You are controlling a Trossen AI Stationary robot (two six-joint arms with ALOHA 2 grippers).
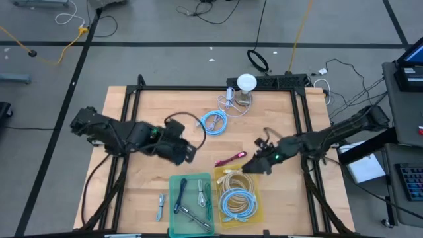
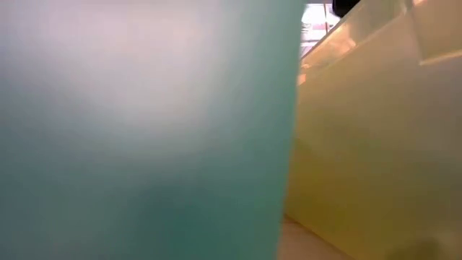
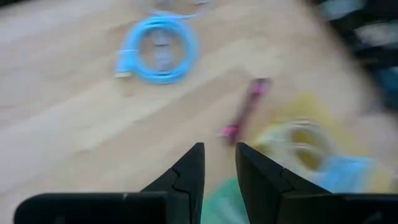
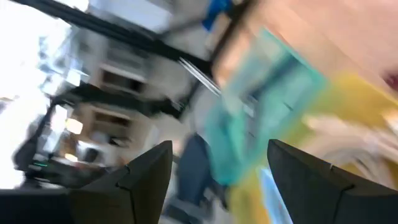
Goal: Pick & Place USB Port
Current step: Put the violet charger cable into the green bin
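A slim magenta USB piece [image 1: 231,158] lies flat on the wooden table, just beyond the two trays; the left wrist view shows it too [image 3: 244,112]. My left gripper [image 1: 190,152] hovers to its left, its fingers [image 3: 219,152] a narrow gap apart with nothing between them. My right gripper [image 1: 246,166] hangs at the piece's right end, over the far edge of the yellow tray [image 1: 259,210]. Its fingers [image 4: 221,152] stand wide open and empty.
A teal tray [image 1: 173,188] holding dark cables and the yellow tray with coiled cream and light-blue cables stand at the near edge; their walls [image 2: 144,130] fill the low view. A blue coiled cable [image 1: 213,122], a white cable [image 1: 231,102] and a white round object [image 1: 246,82] lie farther back.
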